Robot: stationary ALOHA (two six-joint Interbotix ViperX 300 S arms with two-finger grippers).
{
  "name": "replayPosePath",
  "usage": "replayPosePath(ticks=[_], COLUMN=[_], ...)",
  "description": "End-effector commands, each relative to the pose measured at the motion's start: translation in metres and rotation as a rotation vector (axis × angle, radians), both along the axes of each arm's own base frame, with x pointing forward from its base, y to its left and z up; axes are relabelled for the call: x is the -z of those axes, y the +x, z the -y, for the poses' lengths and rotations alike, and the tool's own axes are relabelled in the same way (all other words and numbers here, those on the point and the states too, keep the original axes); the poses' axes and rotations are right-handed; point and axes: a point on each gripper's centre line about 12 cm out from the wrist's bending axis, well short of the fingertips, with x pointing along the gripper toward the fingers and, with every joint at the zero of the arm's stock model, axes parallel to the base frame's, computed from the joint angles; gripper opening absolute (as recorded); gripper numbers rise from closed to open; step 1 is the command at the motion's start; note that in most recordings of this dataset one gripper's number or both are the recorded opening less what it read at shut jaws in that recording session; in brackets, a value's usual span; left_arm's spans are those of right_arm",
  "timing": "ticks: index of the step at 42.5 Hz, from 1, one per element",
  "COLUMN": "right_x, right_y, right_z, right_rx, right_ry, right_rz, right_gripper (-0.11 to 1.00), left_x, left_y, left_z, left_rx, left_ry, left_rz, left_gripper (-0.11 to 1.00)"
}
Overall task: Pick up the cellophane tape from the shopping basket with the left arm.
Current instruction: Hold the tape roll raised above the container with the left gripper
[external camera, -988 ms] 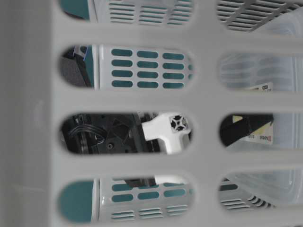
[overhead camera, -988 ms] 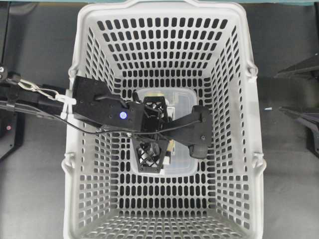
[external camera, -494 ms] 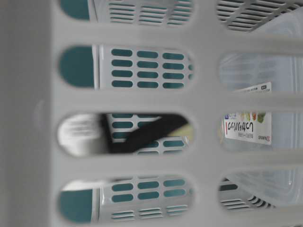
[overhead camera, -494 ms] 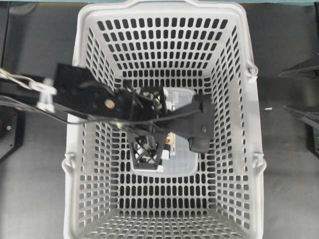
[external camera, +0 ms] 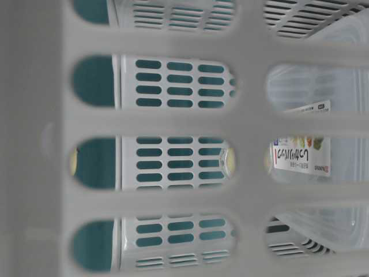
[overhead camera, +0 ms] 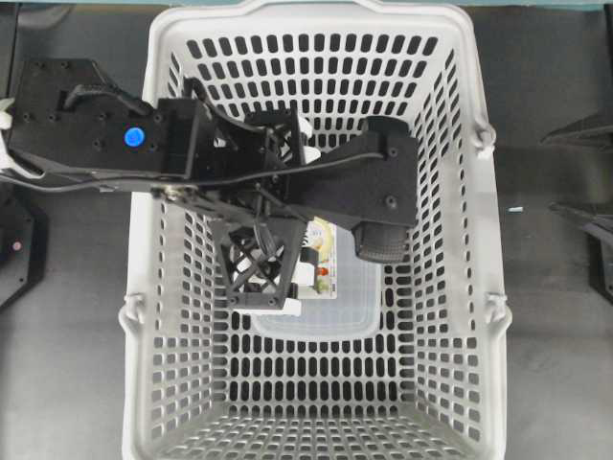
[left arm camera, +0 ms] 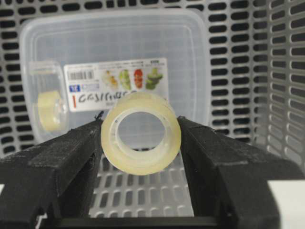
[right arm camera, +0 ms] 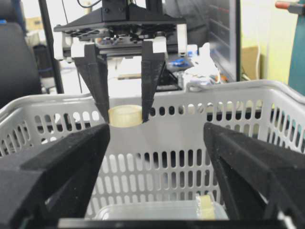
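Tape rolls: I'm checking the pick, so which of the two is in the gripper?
The bare cellophane tape clamped between the left gripper fingers; the other roll sits on the clear container.

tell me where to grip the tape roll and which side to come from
Grip the tape roll across its outer curved wall, pinching opposite sides, and come from above. It is a stiff ring, so the rounded outside gives two firm contact spots. The left tool holds it exactly so, pointing down, with the roll's hole facing up above the basket floor.
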Motion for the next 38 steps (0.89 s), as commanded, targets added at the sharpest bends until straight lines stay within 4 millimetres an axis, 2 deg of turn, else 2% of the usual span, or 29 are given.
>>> replayPosePath(ticks=[1,38], right_x=[-0.0038,-0.0033], right_y=[0.0015,0.0013], right_z=[-0.0008,-0.0008], right_rx=[-0.005,-0.007], right_ry=[0.009,0.02], right_rz=[0.009,0.005], right_gripper=[0.77,0.77], left_x=[-0.0194,-0.0193], left_y=[-0.0047,-0.0041], left_z=[0.0007,-0.0006], left_rx=[-0.001,-0.004], left_ry=[-0.005,-0.005], left_rz=[0.051,0.051], left_gripper=[0.5,0.5])
